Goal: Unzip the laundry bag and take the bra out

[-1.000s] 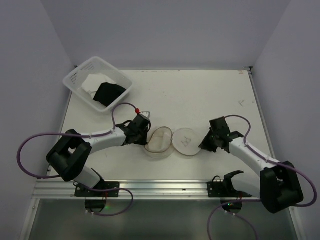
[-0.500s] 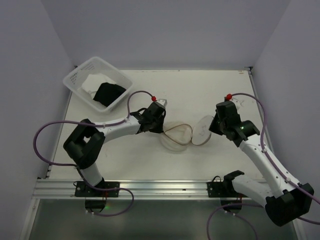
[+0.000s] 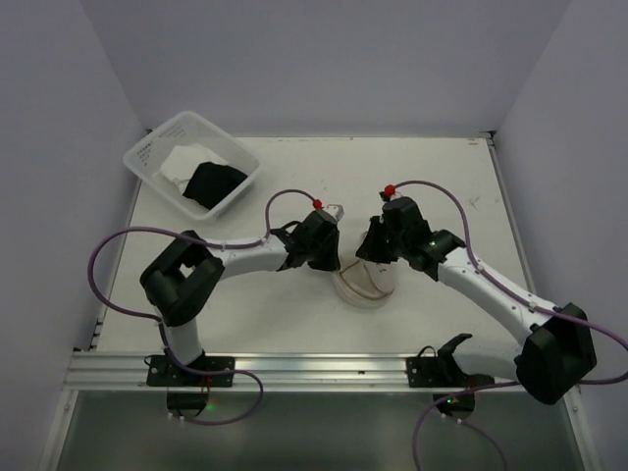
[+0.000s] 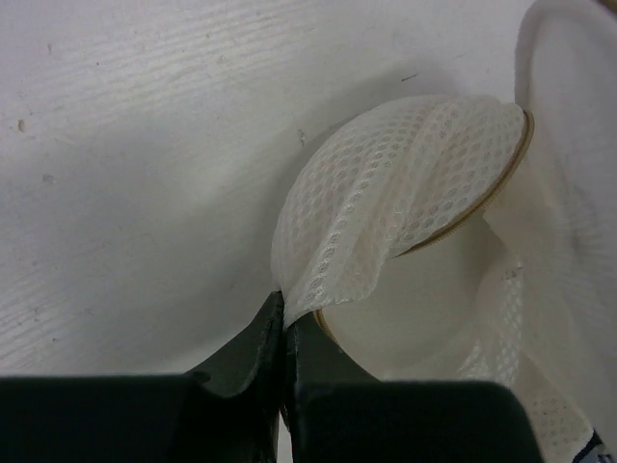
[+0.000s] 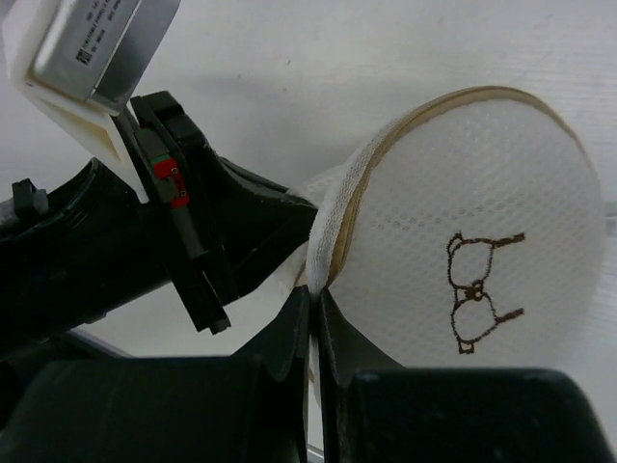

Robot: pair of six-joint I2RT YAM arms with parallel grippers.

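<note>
Laundry bag (image 3: 365,280) from above: a small pale round pouch near the middle of the bench (image 3: 442,186), wedged between the two arms. The left end effector (image 3: 328,257) touches its left edge and the right end effector (image 3: 373,247) sits at its far rim. From up here I cannot tell how far either one is open. A clear tub (image 3: 147,157) of cloth stands well apart at the far left corner.

On the left wrist camera, the left end effector (image 4: 282,328) is pinched fully closed on a fold of the open-weave mesh, and the laundry bag (image 4: 405,183) stretches away from the tips. The fabric drapes and puckers, so I judge it light, soft and floppy. A tan rim band (image 4: 501,183) seems to give the only stiffness.

On the right wrist camera, the right end effector (image 5: 310,313) is also closed tight, nipping the rim seam. The laundry bag (image 5: 501,193) stands tilted on edge just beyond the tips, showing its flat face and the bra pictogram (image 5: 479,289). The left arm's wrist (image 5: 145,222) crowds in on the other side.

I would take hold at the rim seam or a mesh fold, as both do now. The flat face offers nothing to pinch. I cannot make out a zip pull or the bra.
</note>
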